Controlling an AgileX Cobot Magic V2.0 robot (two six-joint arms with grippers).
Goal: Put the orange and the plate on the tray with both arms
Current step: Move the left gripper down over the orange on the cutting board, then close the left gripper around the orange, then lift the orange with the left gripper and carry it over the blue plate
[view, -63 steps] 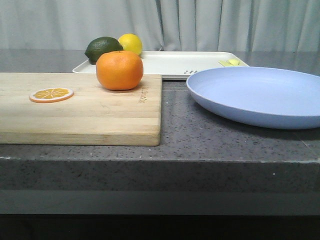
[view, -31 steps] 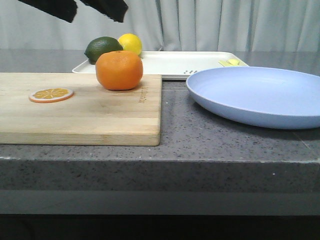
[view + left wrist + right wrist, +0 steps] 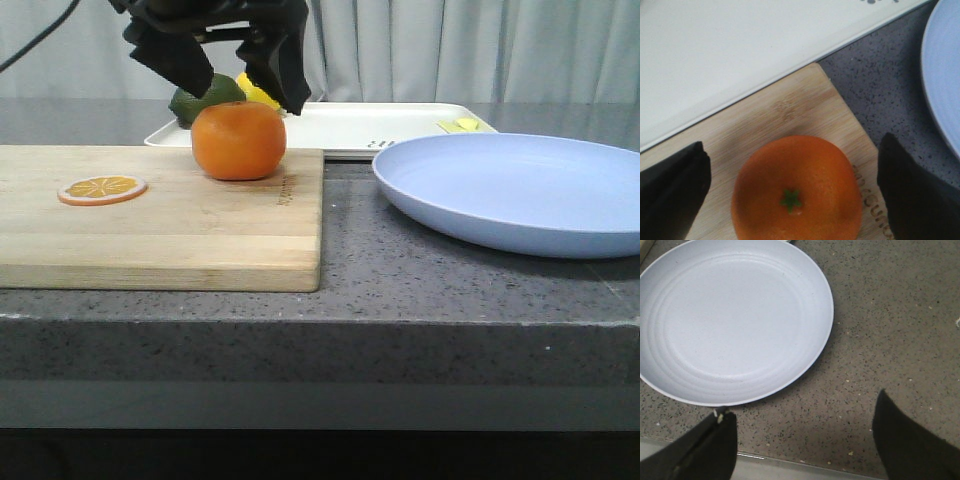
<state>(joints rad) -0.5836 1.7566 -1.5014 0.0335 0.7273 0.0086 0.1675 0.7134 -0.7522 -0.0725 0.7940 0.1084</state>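
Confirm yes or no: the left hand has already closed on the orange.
No. In the left wrist view the hand is open, its fingers apart on either side of the orange, not touching it.

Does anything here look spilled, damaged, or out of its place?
Nothing stands out. The orange sits whole on the cutting board, the plate lies flat and undamaged on the counter, and no spill shows around the tray.
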